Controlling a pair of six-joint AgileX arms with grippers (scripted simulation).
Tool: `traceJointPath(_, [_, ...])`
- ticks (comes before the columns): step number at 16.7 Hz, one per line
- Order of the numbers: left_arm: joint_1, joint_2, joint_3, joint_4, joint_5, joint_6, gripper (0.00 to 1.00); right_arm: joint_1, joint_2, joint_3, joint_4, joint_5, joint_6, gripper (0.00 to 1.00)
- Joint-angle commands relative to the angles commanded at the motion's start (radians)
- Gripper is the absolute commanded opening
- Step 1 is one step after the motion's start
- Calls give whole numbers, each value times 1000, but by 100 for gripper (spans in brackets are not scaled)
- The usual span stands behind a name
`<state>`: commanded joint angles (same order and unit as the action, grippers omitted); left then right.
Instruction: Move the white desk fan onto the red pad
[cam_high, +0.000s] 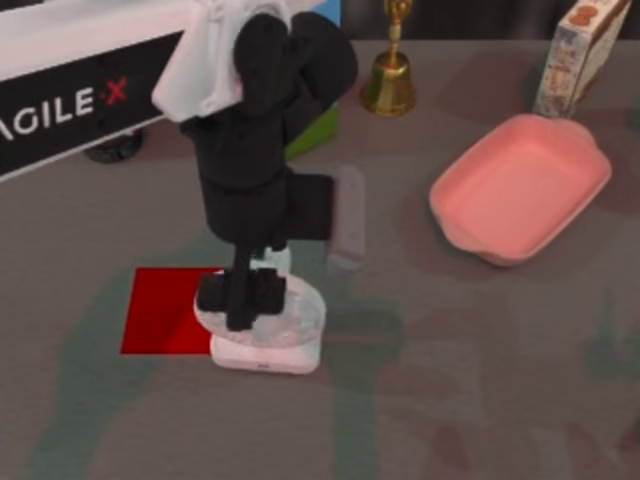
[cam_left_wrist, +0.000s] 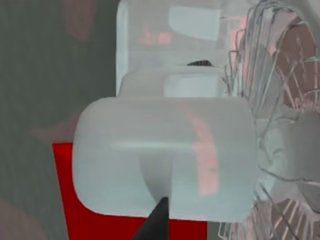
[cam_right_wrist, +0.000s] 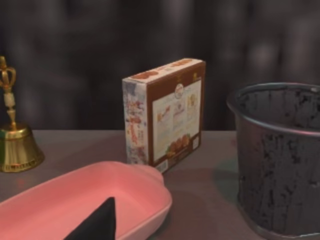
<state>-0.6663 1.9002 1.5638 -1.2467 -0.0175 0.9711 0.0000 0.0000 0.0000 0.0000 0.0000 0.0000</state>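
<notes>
1. The left gripper (cam_high: 243, 292) hangs straight over the white desk fan (cam_high: 268, 330), its jaws closed on the fan's upper part. The fan sits directly under the jaws at the right edge of the red pad (cam_high: 165, 310); whether its base rests on the pad or hangs just above cannot be told.
2. Most of the red pad lies bare to the left of the jaws, with open table beyond it, in front of the fan and to its right.
3. In the left wrist view the fan's grilled face (cam_left_wrist: 280, 120) is turned to one side, its rounded back (cam_left_wrist: 165, 155) nearest the camera.
4. Well right of the jaws lie a pink dish (cam_high: 520, 185), a brass bell (cam_high: 390, 75) and a carton (cam_high: 580, 50).
5. The right gripper shows only a dark fingertip (cam_right_wrist: 97, 222) over the dish; whether it is open cannot be told.
</notes>
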Motion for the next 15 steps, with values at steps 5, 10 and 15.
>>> traceJointPath(5, [0,0,0,0,0,0,10,0,0,0,0,0,0,100])
traceJointPath(10, [0,0,0,0,0,0,0,0,0,0,0,0,0,100])
traceJointPath(15, [-1,-7,2,0,0,1,0,0,0,0,0,0,0,100])
